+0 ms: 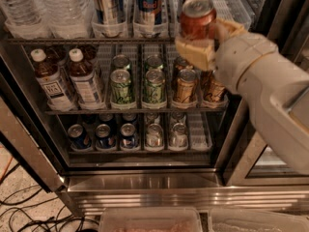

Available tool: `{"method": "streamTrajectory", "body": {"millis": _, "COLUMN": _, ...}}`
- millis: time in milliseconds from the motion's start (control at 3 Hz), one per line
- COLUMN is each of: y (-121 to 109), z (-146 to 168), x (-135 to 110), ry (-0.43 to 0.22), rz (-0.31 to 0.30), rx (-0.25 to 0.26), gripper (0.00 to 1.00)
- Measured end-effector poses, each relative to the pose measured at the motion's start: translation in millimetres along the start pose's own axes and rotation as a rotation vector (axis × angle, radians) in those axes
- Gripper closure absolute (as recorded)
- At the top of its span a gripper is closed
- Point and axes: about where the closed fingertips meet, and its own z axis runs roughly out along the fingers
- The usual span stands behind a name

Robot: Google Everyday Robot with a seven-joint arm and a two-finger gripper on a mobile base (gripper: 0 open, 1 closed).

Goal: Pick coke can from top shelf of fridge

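Observation:
The coke can (197, 17), red-orange with a silver top, is upright in my gripper (206, 36), which is shut on it. One cream finger (194, 55) lies below and in front of the can, the other (230, 29) to its right. The can is held in front of the right end of the top shelf (72, 41) of the fridge (145, 181), at the level of the front rail. My white arm (270, 91) comes in from the right and hides the shelf's right end.
The top shelf holds water bottles (63, 6) and tall silver-and-blue cans (147, 6). The middle rack holds tea bottles (84, 79), green cans (153, 83) and gold cans (184, 86). Small cans (104, 135) are on the lower rack. Cables (29, 216) lie on the floor at left, and plastic bins (149, 220) sit below.

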Motion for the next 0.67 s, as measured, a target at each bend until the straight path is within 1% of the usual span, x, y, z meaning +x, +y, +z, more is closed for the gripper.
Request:
{"method": "streamTrajectory", "body": {"millis": 333, "y": 94.6, "z": -1.7, "x": 26.7, "ry": 0.063, "rz": 0.057, "rx": -0.209, "gripper": 1.00}}
{"method": "streamTrajectory", "body": {"millis": 667, "y": 163.8, "z": -13.9, "x": 25.8, "ry": 0.096, "rz": 0.022, "rx": -0.414, "gripper": 1.00}}
